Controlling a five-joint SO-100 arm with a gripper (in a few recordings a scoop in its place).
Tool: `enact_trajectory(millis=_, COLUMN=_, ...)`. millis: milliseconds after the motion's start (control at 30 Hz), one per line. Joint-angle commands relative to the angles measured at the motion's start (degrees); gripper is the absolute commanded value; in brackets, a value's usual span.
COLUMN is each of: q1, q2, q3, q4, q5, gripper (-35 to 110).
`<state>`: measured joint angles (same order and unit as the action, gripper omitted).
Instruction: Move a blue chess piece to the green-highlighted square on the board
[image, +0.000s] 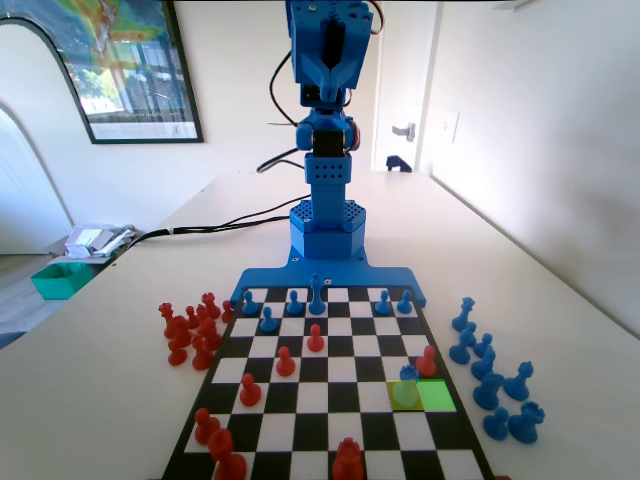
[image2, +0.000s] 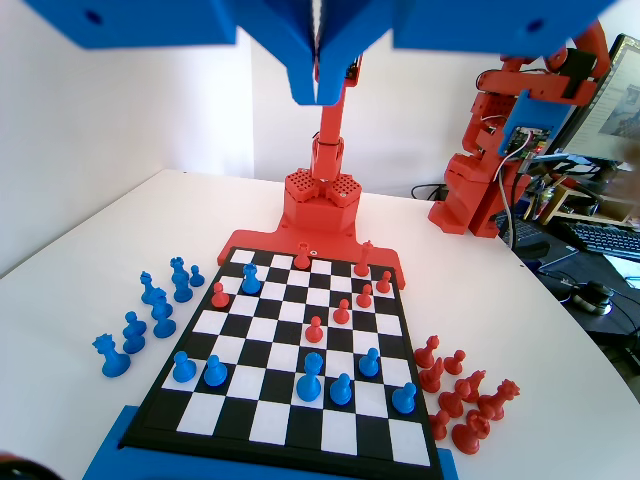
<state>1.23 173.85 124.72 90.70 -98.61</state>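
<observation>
The gripper (image2: 318, 88) hangs high above the board (image: 300, 400), jaws pressed together and empty. The blue rook (image: 406, 387) sits on the yellow-green square, just beside the green square (image: 436, 395) — a descent could clip the red pawn (image: 427, 362) nearby.

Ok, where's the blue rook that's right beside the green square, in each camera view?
Fixed view: the blue rook stands low and right, on the yellow-green square just left of the green-highlighted square.
Wrist view: the same blue rook stands at the far left of the board.
Shared landmark: the red pawn diagonally next to it, also seen in the wrist view.
</observation>
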Motion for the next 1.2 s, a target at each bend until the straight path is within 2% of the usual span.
enact_trajectory(millis=0, q1=0.35, q2=1.14, q3=0.26, q4=-0.53, q5=-0.97, gripper=3)
enact_trajectory(millis=600, q1=-0.18, q2=1.14, q3=0.26, q4=-0.53, q5=-1.05, gripper=3)
enact_trajectory(millis=933, q1=0.18, q2=1.14, q3=0.26, q4=-0.53, q5=-1.05, gripper=15)
enact_trajectory(millis=1033, q1=0.0, q2=1.14, q3=0.26, q4=-0.53, q5=-1.05, gripper=13)
enact_trajectory(millis=1133, q1=-0.35, q2=0.88, q3=0.18, q4=-0.44, q5=-0.97, gripper=1)
enact_trajectory(millis=1167, q1=-0.53, q2=0.7, q3=0.18, q4=-0.35, q5=-1.05, gripper=1)
